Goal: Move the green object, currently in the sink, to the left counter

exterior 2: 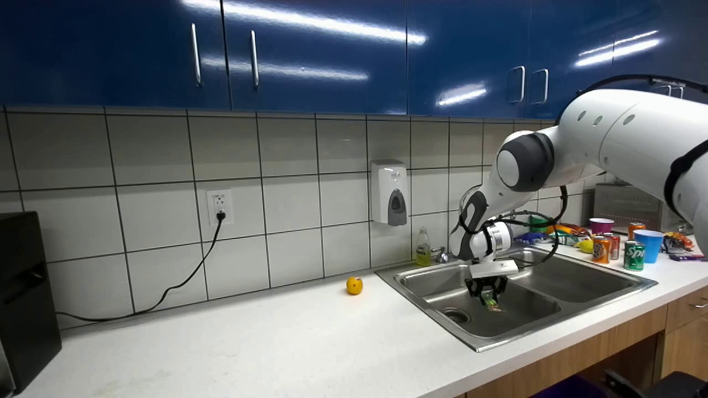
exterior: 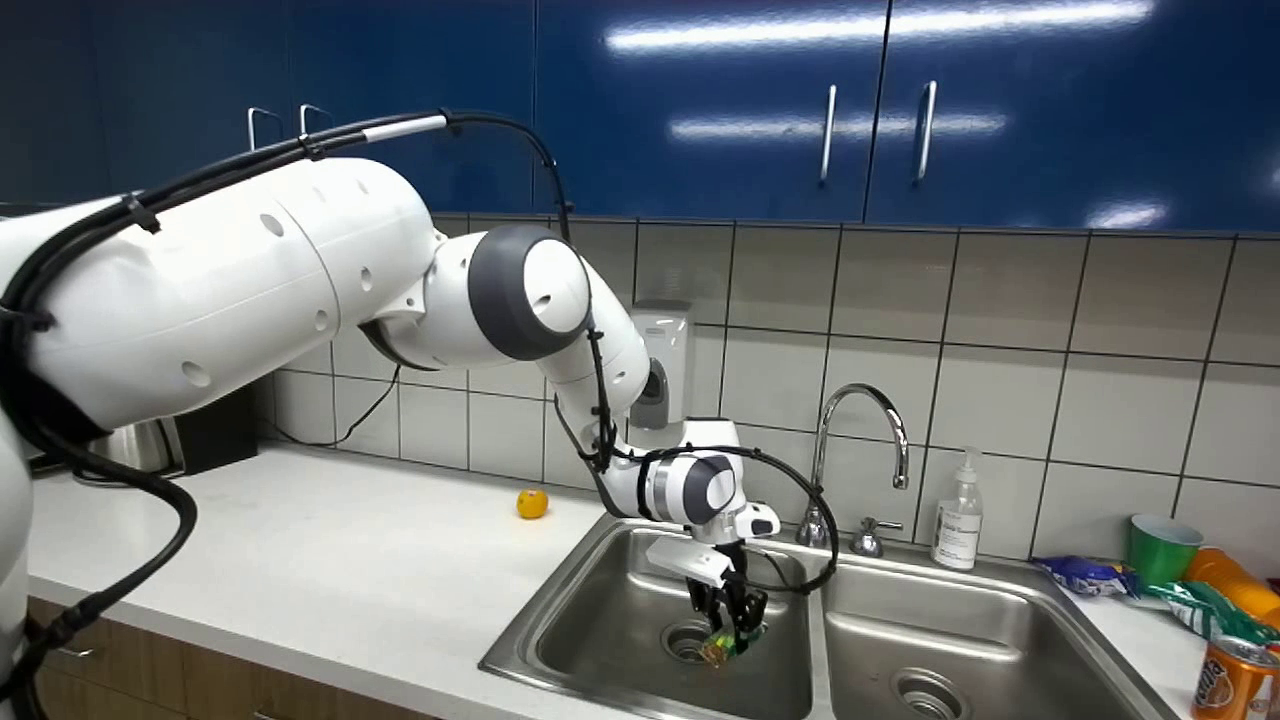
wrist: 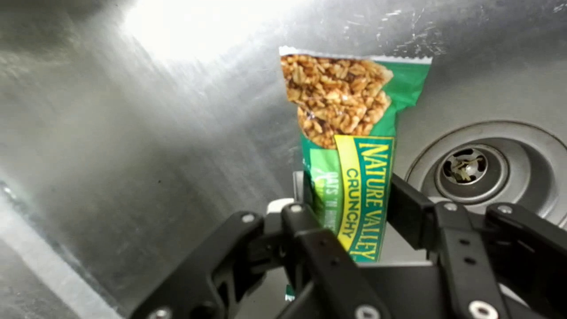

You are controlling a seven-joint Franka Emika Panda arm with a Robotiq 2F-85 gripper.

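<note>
The green object is a green and yellow granola bar wrapper [wrist: 350, 110], with a picture of oats on it. My gripper [wrist: 347, 195] has its black fingers on both long sides of the wrapper and is shut on it. The far end of the bar sticks out past the fingertips; its near end is hidden by the gripper. In both exterior views the bar [exterior: 718, 650] [exterior 2: 490, 301] hangs from the gripper inside a basin of the steel sink [exterior: 560, 575], near the drain. I cannot tell whether it touches the sink floor. The left counter [exterior: 330, 560] is white.
A small orange ball or fruit [exterior: 532, 503] lies on the counter beside the sink. A tall faucet [exterior: 822, 450] and a pump bottle [exterior: 958, 525] stand behind the sink. Cups, cans and wrappers, including an orange can [exterior: 1235, 680], stand beyond the second basin.
</note>
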